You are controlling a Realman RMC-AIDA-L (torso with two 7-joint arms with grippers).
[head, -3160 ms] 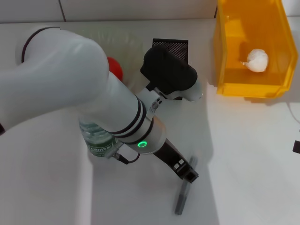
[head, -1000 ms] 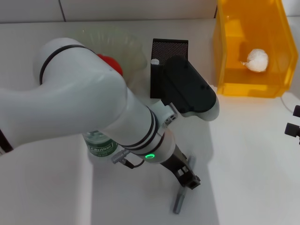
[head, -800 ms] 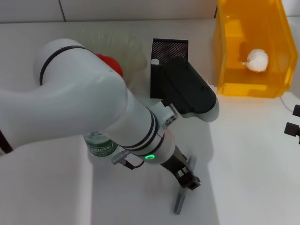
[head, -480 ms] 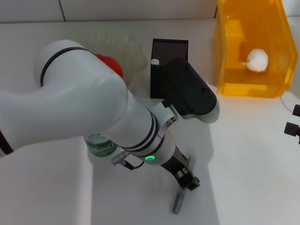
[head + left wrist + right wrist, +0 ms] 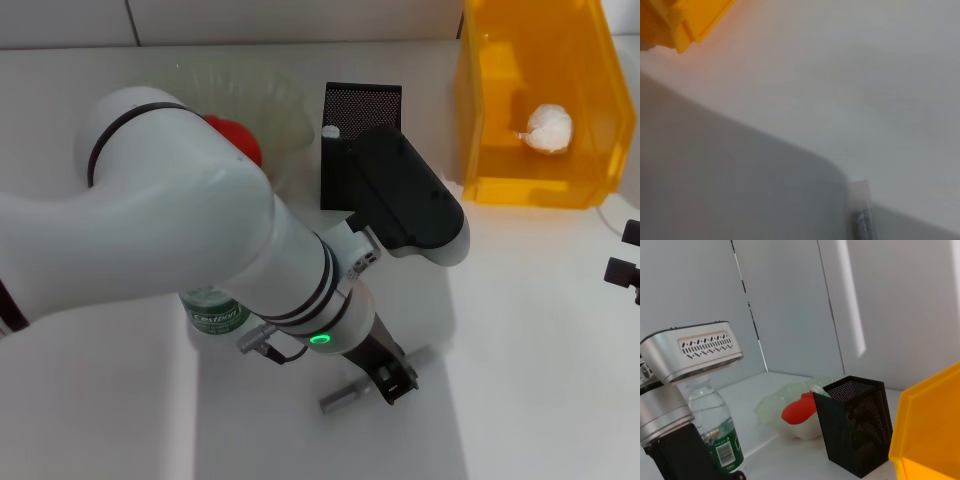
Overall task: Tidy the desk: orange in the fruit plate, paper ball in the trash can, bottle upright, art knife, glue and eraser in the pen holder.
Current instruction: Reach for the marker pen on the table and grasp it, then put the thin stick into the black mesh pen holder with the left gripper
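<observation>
The slim grey art knife (image 5: 352,394) has been swung round since half a second ago: back then it lay nearly upright in the head view, below the left gripper (image 5: 393,379), and now it's lying almost crosswise on the white desk (image 5: 540,350), with its pale end poking out on the far side of the black fingertips. The gripper is down right at the knife, but whether its jaws are pinched on it or just touching can't be told. Everything else has stayed put. Going left to right: the small clear plastic water bottle with the green label (image 5: 212,312) is seen standing upright, mostly hidden behind the big glossy white left arm (image 5: 180,230). Behind it, the wavy-rimmed, translucent pale-green glass fruit plate (image 5: 285,105) has the smooth red-orange orange (image 5: 238,140) sitting in it. Just beside the plate, the tall square black metal-mesh pen holder (image 5: 362,110) is standing with something small and white at its rim, too small to be identified. Further right, the bright yellow straight-walled plastic trash can (image 5: 535,180) has the crumpled white paper ball (image 5: 548,128) inside. The right gripper (image 5: 625,265) is parked at the far right edge, well apart from it all; its jaw state can't be told.
</observation>
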